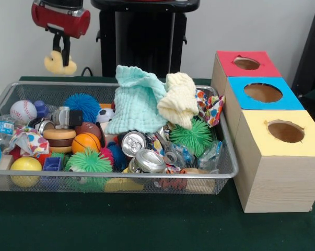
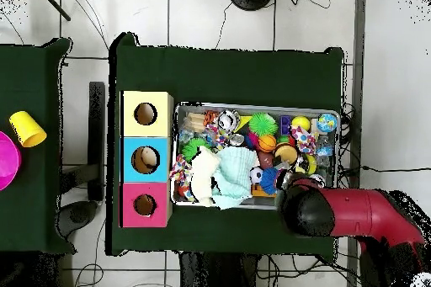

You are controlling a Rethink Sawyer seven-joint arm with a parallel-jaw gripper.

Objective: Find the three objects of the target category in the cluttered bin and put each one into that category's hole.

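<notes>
The silver wire-mesh bin is full of clutter: a mint cloth, a pale yellow cloth, crushed cans, spiky balls, a baseball and a small basketball. My gripper hangs above the bin's far left corner. It is shut on a fluffy yellow toy and holds it clear of the bin. In the overhead view the bin shows, and the red arm hides the gripper.
Three wooden boxes with round holes stand in a row right of the bin: red top, blue top, yellow top. In the overhead view a yellow cup and a pink plate sit on a separate table.
</notes>
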